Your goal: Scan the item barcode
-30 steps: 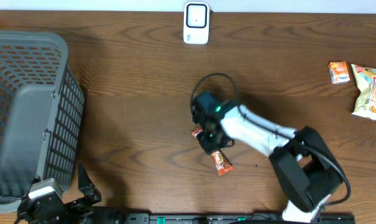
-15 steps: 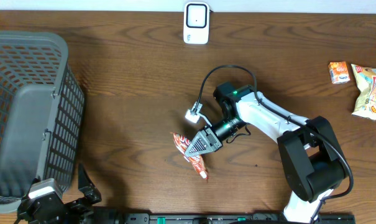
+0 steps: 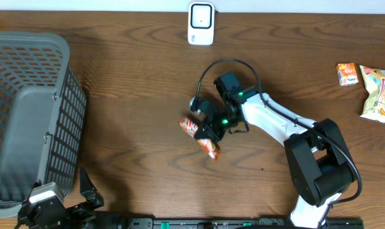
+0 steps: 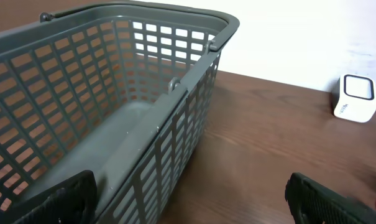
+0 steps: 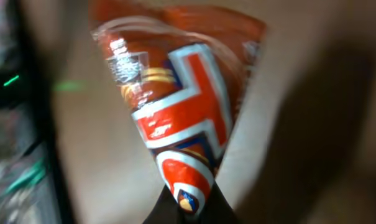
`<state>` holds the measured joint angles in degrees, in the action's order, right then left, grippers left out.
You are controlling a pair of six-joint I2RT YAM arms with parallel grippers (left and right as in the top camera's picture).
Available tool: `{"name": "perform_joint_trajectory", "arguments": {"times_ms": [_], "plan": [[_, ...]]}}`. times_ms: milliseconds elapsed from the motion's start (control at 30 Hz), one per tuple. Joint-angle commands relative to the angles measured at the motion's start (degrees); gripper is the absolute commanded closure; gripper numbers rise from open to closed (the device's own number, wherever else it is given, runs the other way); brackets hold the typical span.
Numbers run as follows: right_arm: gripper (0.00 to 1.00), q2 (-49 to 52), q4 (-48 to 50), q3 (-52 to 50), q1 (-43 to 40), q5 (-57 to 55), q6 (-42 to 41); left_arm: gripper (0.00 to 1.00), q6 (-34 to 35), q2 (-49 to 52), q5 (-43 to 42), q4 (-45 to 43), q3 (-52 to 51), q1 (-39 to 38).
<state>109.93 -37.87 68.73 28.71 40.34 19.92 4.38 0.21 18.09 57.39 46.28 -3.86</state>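
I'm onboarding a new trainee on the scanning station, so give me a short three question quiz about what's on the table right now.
1. True or false: the right tool is shut on the red snack packet.
2. At which edge of the table does the white scanner sit? A) near edge B) far edge, apart from the packet C) right edge
3. How many other snacks lie by the table's right edge?

Key
1. True.
2. B.
3. Two: a small orange pack and a pale bag.
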Motion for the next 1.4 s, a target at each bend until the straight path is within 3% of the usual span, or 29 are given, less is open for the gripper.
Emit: {"name": "perform_joint_trajectory", "arguments": {"times_ms": [0, 67, 133, 200, 233, 267, 333, 733, 1000, 1367], "plan": [[0.68, 0.0, 1.2, 4.0, -0.1, -7.9, -10.9, 0.02, 4.0, 0.0, 1.4, 5.6, -4.2, 0.2], [0.31, 0.0, 0.0, 6.3, 0.2, -7.9, -11.6, 0.02, 4.0, 0.0, 1.4, 5.6, -4.2, 0.2], [0.27, 0.0, -1.9, 8.9, 0.5, -9.5, -11.8, 0.02, 4.0, 0.0, 1.4, 5.6, -4.2, 0.2], [0.41, 0.0, -4.4, 12.0, 0.9, -13.9, -13.3, 0.02, 4.0, 0.0, 1.4, 5.6, -4.2, 0.2], [0.57, 0.0, -5.3, 13.3, 1.1, -16.4, -14.4, 0.02, 4.0, 0.0, 1.5, 5.6, -4.2, 0.2], [0.79, 0.0, -5.8, 14.7, 1.3, -19.8, -16.9, 0.02, 4.0, 0.0, 1.5, 5.6, -4.2, 0.2], [0.99, 0.0, -5.6, 15.2, 1.4, -21.8, -21.0, 0.02, 4.0, 0.0, 1.4, 5.6, -4.2, 0.2], [0.99, 0.3, -3.9, 9.2, 7.4, -22.3, -22.8, 0.02, 4.0, 0.0, 1.4, 5.6, -4.2, 0.2], [0.99, 2.6, -1.0, 9.2, 10.8, -34.7, -24.3, 0.02, 4.0, 0.0, 1.5, 5.6, -4.2, 0.2], [0.99, 8.5, -3.9, 9.8, 11.3, -36.5, -24.2, 0.02, 4.0, 0.0, 1.4, 5.6, -4.2, 0.2]]}}
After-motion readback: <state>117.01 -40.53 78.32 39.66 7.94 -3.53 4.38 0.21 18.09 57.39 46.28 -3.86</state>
